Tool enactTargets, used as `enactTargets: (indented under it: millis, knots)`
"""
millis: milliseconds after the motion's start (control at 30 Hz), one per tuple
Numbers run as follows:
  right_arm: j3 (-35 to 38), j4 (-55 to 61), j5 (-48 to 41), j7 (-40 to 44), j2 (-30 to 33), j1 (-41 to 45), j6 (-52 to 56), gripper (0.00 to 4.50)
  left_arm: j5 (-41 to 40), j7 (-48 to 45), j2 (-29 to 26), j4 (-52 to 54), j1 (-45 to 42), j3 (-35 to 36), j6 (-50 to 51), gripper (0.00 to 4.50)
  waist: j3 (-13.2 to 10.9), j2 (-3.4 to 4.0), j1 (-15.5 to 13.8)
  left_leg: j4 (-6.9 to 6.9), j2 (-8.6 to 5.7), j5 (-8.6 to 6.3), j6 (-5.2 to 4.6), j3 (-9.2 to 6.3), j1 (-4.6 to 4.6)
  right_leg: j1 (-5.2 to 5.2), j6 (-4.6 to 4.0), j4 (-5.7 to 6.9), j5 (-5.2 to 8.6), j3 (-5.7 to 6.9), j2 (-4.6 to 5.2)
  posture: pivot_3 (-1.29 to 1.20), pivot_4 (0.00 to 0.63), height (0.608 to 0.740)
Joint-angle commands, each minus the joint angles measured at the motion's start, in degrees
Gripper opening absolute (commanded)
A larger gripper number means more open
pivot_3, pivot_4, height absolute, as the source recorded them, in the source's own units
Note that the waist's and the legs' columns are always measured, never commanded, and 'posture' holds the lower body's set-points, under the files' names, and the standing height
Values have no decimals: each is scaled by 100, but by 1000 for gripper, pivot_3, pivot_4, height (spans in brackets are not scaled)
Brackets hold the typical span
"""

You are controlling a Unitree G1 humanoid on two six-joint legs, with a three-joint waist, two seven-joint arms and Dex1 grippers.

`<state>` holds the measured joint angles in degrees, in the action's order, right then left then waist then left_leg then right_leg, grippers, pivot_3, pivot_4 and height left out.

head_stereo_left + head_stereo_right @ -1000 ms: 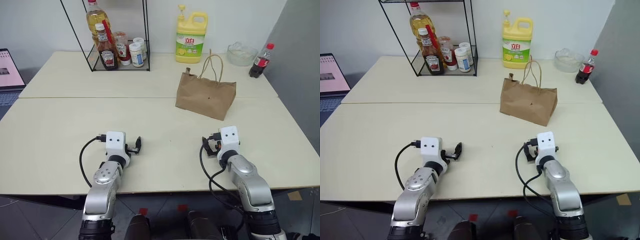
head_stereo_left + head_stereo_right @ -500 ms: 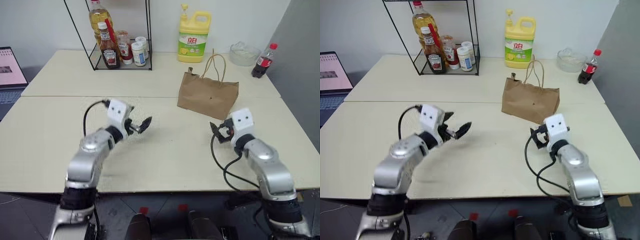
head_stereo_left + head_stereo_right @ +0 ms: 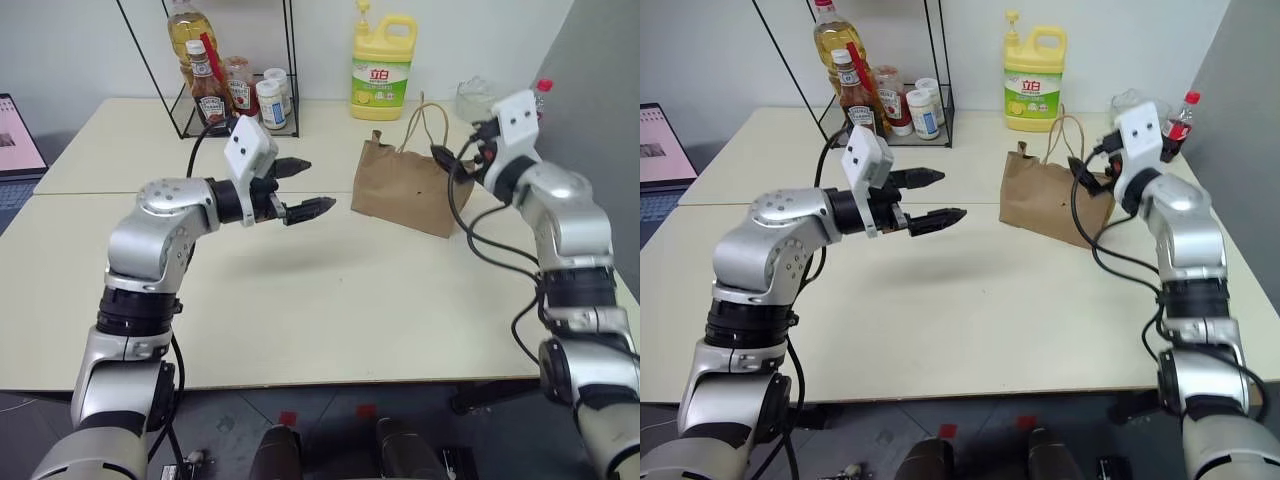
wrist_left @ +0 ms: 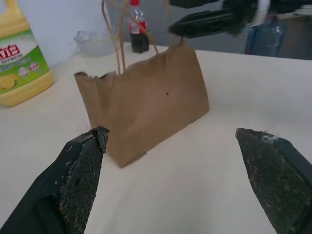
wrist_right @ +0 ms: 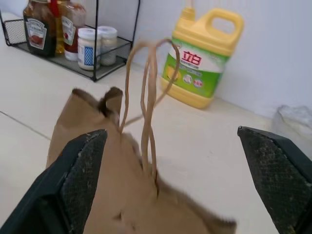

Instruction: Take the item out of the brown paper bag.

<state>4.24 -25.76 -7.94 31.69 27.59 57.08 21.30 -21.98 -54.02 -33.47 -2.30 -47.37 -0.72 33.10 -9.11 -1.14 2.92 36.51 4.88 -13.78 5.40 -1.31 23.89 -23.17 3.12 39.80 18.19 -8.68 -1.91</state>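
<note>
- Left tool (image 3: 305, 187), fingers spread wide and empty, hangs over the table (image 3: 330, 290).
- Right tool (image 4: 204, 22), wide and empty, hovers just above the bag (image 3: 410, 185), which stands between both tools.

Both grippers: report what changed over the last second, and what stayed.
Both rose off the cream table toward the brown paper bag: the left gripper now points at it from the left, the right gripper hangs by its handles. Both stayed open and empty. The bag stayed put.
</note>
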Motion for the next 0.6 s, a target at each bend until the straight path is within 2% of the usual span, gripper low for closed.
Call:
enactTargets:
  millis: [33,167,333,600]
  knots:
    - [97,-1220,-146,401,-167,774,-605,4500,-39,-39,-27,-136,-193,159,-192,4461,-1,2,27,0,-1,0,0,0,0,0,0,1,0,0,2,0,150,740]
    - [82,-2578,-34,587,-385,1472,-1094,4500,-44,18,-97,-28,-67,234,-202,4461,-7,7,49,4,-6,8,13,0,1,-1,-1,8,0,1,9,0,150,740]
    - [84,-3877,134,295,-692,2139,-1335,4500,-116,140,-173,267,69,336,-48,4461,-11,11,74,10,-6,8,14,-2,2,-1,-1,16,0,2,11,0,150,740]
    - [309,-4719,139,27,-1008,2698,-1101,4500,-271,348,-310,643,213,550,242,4461,-14,17,94,12,-7,8,15,-5,3,-1,-1,20,0,4,11,0,150,740]
